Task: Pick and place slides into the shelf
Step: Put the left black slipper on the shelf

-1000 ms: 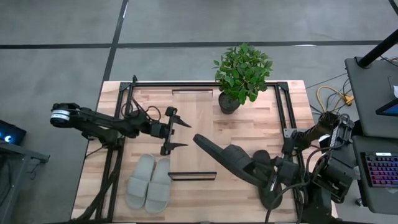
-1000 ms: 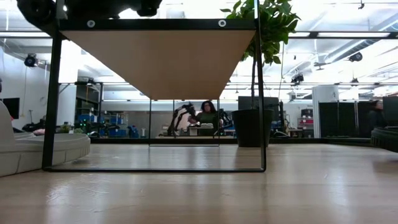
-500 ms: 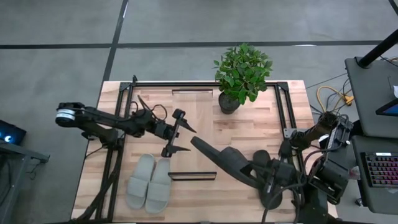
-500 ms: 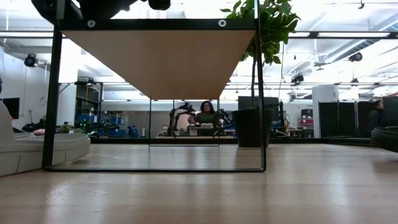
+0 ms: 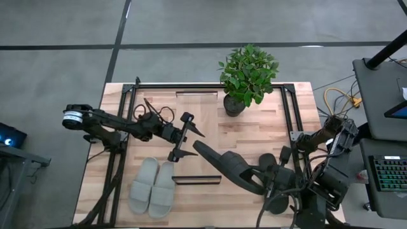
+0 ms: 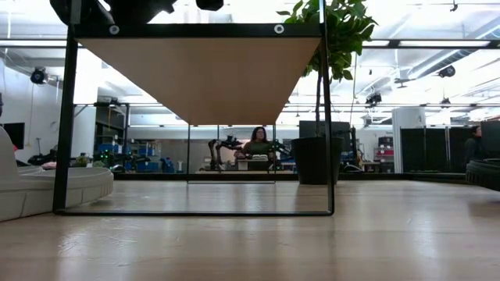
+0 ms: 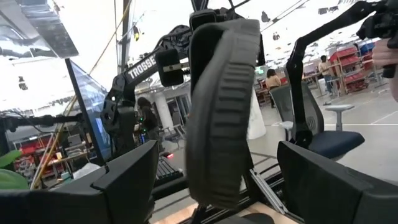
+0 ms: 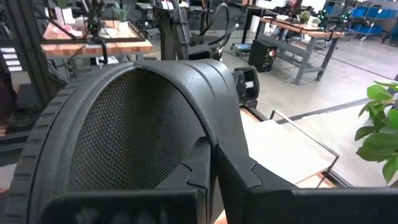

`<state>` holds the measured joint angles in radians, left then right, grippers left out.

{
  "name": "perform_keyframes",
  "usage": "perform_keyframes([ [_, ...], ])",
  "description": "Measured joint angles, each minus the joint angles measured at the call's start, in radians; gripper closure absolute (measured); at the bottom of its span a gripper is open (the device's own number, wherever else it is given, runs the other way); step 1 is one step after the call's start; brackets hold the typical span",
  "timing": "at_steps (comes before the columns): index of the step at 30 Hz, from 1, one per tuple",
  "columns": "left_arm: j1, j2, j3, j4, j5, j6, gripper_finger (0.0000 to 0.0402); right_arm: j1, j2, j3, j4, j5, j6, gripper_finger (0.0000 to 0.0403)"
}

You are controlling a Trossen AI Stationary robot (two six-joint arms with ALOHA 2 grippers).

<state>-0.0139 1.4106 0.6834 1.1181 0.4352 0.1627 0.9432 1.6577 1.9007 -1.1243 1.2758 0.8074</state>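
The right gripper (image 5: 270,181), reaching in from the tabletop's right edge, has its fingers clenched on the strap edge of a dark rubber slide sandal with a ribbed sole and wide strap (image 5: 226,163), holding it clear of the butcher-block tabletop (image 5: 254,133) near its middle. The sandal's long axis runs slantwise, from the grasped strap toward the near right corner up to the free end, which points at the left arm. The left gripper (image 5: 185,135), coming from the left edge, has its fingers (image 7: 118,180) spread wide and released, just beside that end but not touching it; in the left wrist view the ribbed sole stands upright between the two fingers. The coming move seems to turn on this alignment: that end lies straight ahead of the left fingers, so the left arm is the nearer one to take the free end. A pale grey pair of rubber slide sandals (image 5: 152,186) rests side by side by the near left corner. The low rack with thin dark metal rails (image 5: 210,86) frames the tabletop, its light wooden plank (image 6: 199,78) showing from beneath in the low view, with no sandal seen on it. A potted green plant (image 5: 247,75) stands at the far edge.
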Motion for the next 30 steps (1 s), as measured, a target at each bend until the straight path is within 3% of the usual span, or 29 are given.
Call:
perform_keyframes([
  [30,-0.001,0.006,0.026,0.000,0.009,-0.055,0.0098,-0.067,0.002,-0.005,0.137,-0.078,-0.091,0.0392],
])
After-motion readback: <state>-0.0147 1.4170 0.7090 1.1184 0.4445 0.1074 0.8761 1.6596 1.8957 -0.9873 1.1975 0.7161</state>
